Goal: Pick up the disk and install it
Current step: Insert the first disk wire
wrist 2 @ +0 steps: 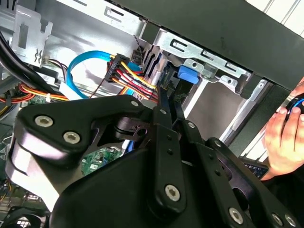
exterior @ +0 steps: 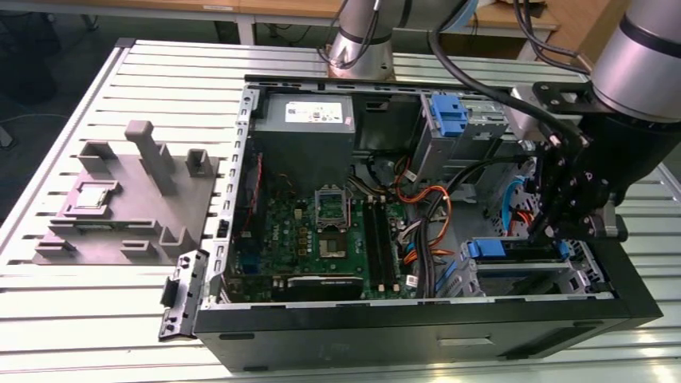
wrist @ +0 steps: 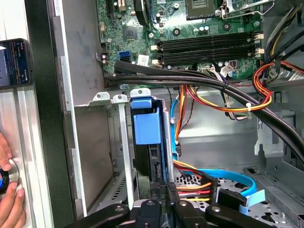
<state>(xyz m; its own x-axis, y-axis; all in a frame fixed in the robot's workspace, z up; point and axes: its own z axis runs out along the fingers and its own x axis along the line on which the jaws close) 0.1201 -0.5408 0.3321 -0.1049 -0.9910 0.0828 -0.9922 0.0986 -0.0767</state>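
Your tool (wrist: 164, 192) pinches disk (wrist: 145, 130) edge, disk standing in drive cage (wrist: 107, 102) inside computer case (exterior: 426, 323).

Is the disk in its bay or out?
In. The disk, standing on edge, sits down between the metal bay walls with its blue rail end showing; whether fully seated, cannot tell.

No legible text (labels unreadable).

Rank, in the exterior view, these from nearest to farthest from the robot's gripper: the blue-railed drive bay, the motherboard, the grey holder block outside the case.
1. Drive bay, just beside the gripper.
2. Motherboard, mid-case, toward the exterior view's left.
3. Grey holder block, outside the case, far left.
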